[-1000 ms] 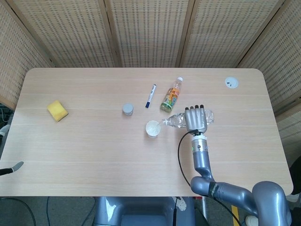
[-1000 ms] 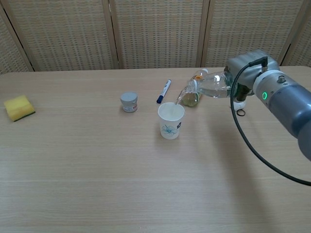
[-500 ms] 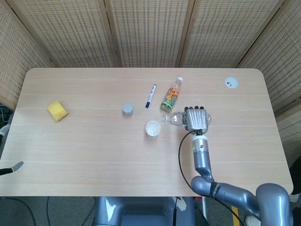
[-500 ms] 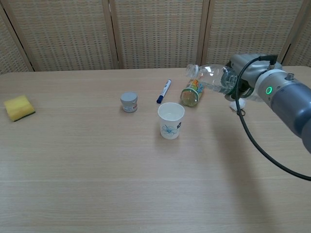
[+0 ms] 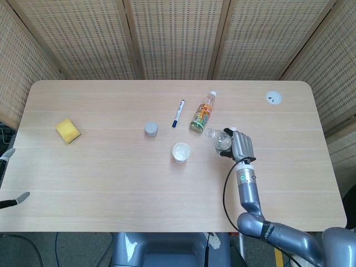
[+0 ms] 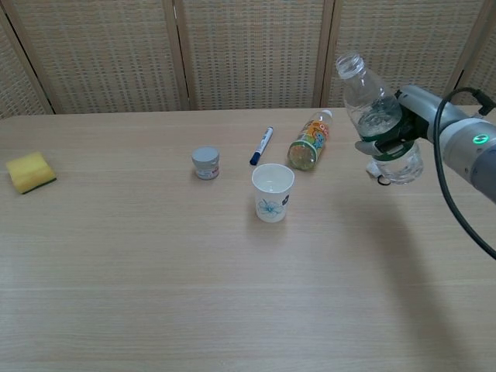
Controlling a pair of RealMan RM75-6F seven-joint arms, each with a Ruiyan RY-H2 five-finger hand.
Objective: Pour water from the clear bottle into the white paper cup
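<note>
The white paper cup [image 5: 181, 152] [image 6: 272, 193] stands upright near the table's middle. To its right my right hand [image 5: 241, 146] [image 6: 403, 133] grips the clear bottle [image 5: 219, 139] [image 6: 375, 121], which is lifted off the table, uncapped and nearly upright, its neck leaning a little toward the cup. Water fills its lower part. The bottle's mouth is well clear of the cup. At the far left edge of the head view only a sliver of my left hand [image 5: 13, 198] shows.
An orange-labelled bottle [image 5: 202, 113] [image 6: 308, 142] lies behind the cup, with a blue pen [image 5: 178, 113] [image 6: 261, 146] and a small grey-lidded jar [image 5: 151, 129] [image 6: 206, 163] to its left. A yellow sponge [image 5: 68, 130] [image 6: 29, 171] sits far left. A white disc [image 5: 273, 98] lies back right.
The bottle has swung from tipped over the cup, pouring, back to nearly upright. My right hand has drawn away to the right of the cup.
</note>
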